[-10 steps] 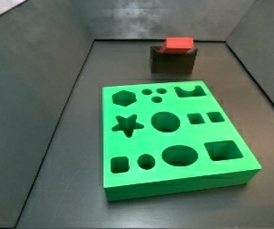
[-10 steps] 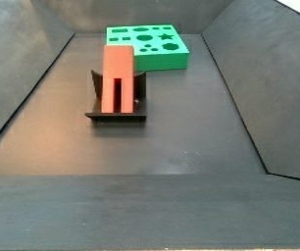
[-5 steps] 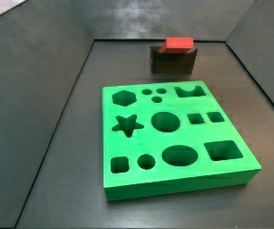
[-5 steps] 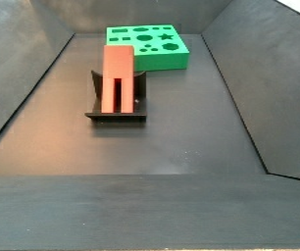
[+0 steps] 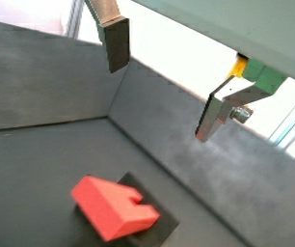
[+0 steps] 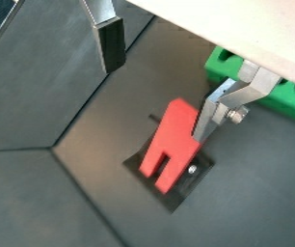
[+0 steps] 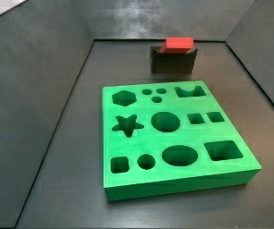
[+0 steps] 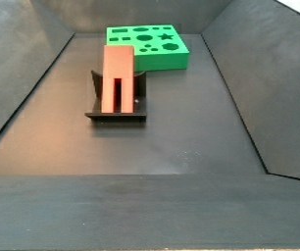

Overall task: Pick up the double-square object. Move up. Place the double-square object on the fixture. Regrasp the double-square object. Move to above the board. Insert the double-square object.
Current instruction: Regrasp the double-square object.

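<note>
pincer (image 6: 163,72) above dark walled floor (image 8: 179,147)

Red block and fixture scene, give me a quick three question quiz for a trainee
1. True or false: the double-square object lies on the fixture.
2. The gripper, seen in both wrist views, is: A open, holding nothing; B shut on the red piece.
3. Which thing has the star cut-out?

Key: 1 true. 2 A, well above the piece. 3 the board.
</note>
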Motion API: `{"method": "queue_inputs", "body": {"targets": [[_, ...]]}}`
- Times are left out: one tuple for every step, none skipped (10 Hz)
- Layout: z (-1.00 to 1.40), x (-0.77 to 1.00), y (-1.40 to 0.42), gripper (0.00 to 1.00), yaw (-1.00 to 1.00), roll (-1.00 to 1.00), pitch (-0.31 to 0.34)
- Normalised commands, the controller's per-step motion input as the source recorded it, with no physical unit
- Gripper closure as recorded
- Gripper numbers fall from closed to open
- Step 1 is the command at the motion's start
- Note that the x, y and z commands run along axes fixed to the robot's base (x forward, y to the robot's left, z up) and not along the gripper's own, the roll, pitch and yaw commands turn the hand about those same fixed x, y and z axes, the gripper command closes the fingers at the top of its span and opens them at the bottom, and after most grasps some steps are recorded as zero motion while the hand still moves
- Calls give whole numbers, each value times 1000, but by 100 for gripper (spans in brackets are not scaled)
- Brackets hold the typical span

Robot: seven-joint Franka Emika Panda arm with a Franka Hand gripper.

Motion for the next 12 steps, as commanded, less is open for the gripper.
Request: {"method": "queue_inputs", "body": {"targets": [[-3,103,-45,0,128,1000,185],[-9,104,-48,0,188,1000,216],[-8,106,-49,0,219,979,227],[-6,114,-54,0,241,731,188],[-10,114,-56,0,252,551,155],[-6,111,-49,0,255,330,108],[1,106,-42,0,251,260,81],[-4,91,-45,0,237,194,27],[-9,89,-51,0,220,178,2],[-1000,37,45,0,95,129,-38],[-1000,38,46,0,78,128,-42],[-1000,46,43,0,55,110,-74]]}}
